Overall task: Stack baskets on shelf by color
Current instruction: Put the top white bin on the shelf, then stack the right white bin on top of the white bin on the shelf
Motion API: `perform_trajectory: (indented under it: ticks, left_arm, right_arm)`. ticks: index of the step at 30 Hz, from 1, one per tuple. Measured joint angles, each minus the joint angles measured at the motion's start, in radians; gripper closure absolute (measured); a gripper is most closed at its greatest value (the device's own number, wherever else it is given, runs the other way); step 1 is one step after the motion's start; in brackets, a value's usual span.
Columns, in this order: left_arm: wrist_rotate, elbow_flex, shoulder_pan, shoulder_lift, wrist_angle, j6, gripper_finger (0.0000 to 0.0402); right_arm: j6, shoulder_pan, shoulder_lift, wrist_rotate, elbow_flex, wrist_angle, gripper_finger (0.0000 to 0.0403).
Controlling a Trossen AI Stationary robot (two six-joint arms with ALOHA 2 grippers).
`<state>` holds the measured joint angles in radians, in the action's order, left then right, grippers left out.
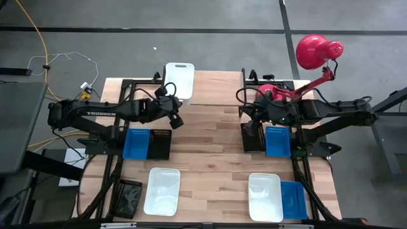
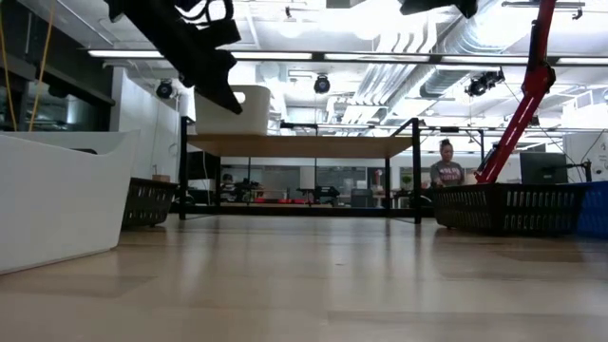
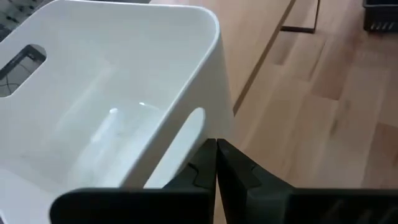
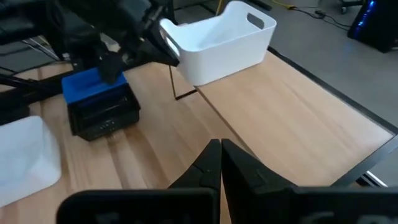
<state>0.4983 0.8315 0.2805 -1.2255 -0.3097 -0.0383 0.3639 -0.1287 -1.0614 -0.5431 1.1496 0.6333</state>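
Observation:
One white basket (image 1: pixel 180 77) stands on the left end of the shelf (image 1: pixel 222 88), a light plank on thin black legs. My left gripper (image 3: pixel 216 152) is shut, and its tips are at the near end wall of this basket, beside the handle slot (image 3: pixel 193 121). My right gripper (image 4: pixel 221 155) is shut with nothing in it and hangs near the right end of the shelf. Other baskets rest on the table: blue (image 1: pixel 136 142) and black (image 1: pixel 159 142) at the left, black (image 1: pixel 252 137) and blue (image 1: pixel 278 140) at the right. My left gripper has its shut fingertips (image 3: pixel 219 163) right at the near end wall of the white basket (image 3: pixel 214 127), close to a corner, slanting down from the table's left. Whether they touch the wall, I cannot tell. The basket stands upright on the shelf.
Near the front edge lie two white baskets (image 1: pixel 162 191) (image 1: pixel 265 196), a black one (image 1: pixel 127 198) and a blue one (image 1: pixel 293 198). A red lamp (image 1: pixel 316 51) on a red arm stands at the back right. The middle of the table (image 1: pixel 210 152) is bare wood.

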Motion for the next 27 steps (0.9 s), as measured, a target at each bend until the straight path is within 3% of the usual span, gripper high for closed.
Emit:
perform_trajectory:
  ticks: [5,8,12,21,27]
  left_arm:
    - [-0.05,0.048,-0.034,0.031,-0.005,0.017,0.0401]
    - [-0.13,0.083,-0.079,0.073,-0.012,0.056,0.0401]
    - [-0.161,0.111,-0.164,0.16,-0.012,0.15,0.0401]
    - [-0.142,0.115,-0.315,0.345,-0.006,0.353,0.0401]
    - [-0.121,0.116,-0.334,0.387,-0.007,0.36,0.0401]
  right_arm:
    - [0.033,-0.003,0.02,0.099,0.0,-0.03,0.0403]
    - [0.109,-0.003,0.023,0.217,0.002,-0.035,0.0402]
    - [0.214,-0.027,0.016,0.392,0.002,0.003,0.0387]
    - [0.453,-0.261,-0.075,0.617,0.001,0.328,0.0276]
    - [0.506,-0.455,-0.204,0.625,0.001,0.432,0.0214]
